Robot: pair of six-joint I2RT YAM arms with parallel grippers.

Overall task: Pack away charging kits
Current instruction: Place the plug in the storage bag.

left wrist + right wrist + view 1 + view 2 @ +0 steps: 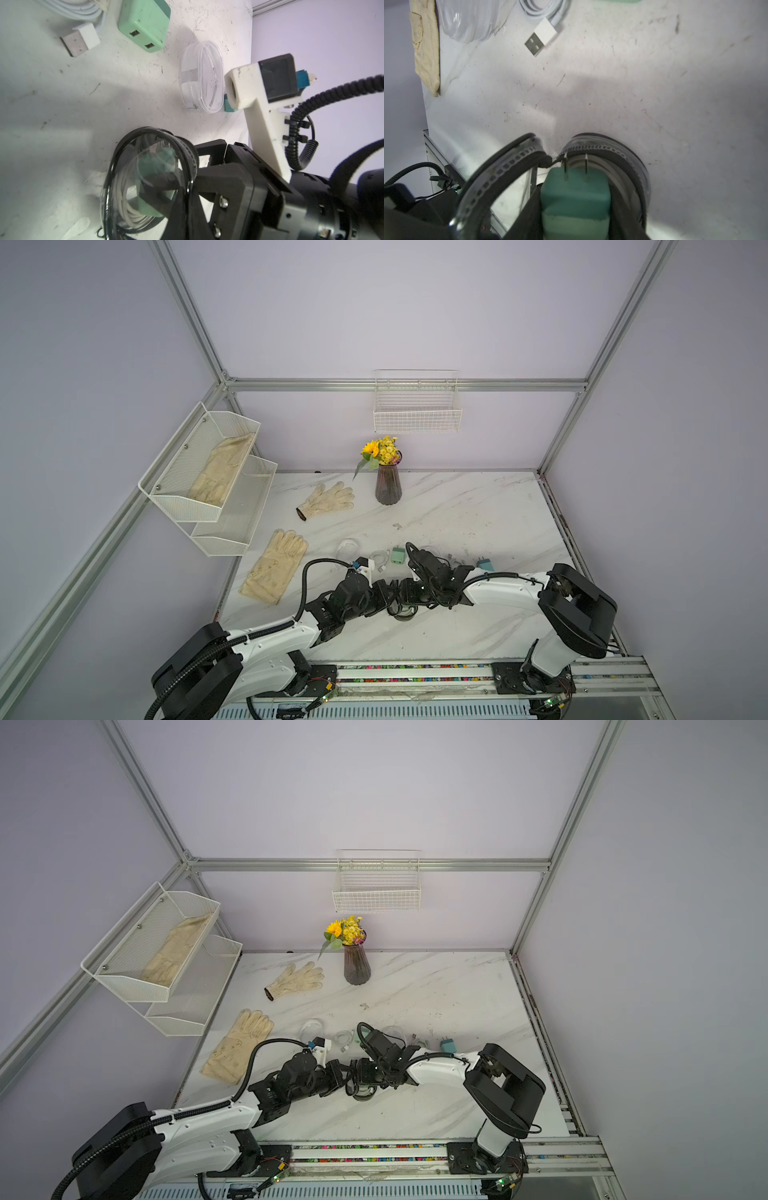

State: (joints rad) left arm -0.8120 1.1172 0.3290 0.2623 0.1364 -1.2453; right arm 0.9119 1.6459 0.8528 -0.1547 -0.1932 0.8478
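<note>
On the left wall a rack holds a glove. Two more lie on the table: a knit glove far back and a pale glove nearer. Right of them sit a clear case, a cable and a mint adapter, close together. In front of these the black case lies open, its lid raised and a second cable coiled inside. The left jaws are closed at its left side; whether they pinch the lid I cannot tell. The right jaws, partly open, clamp a green adapter between lid and base, prongs pointing away from the wrist. Further right are a second clear case and a teal adapter.
</note>
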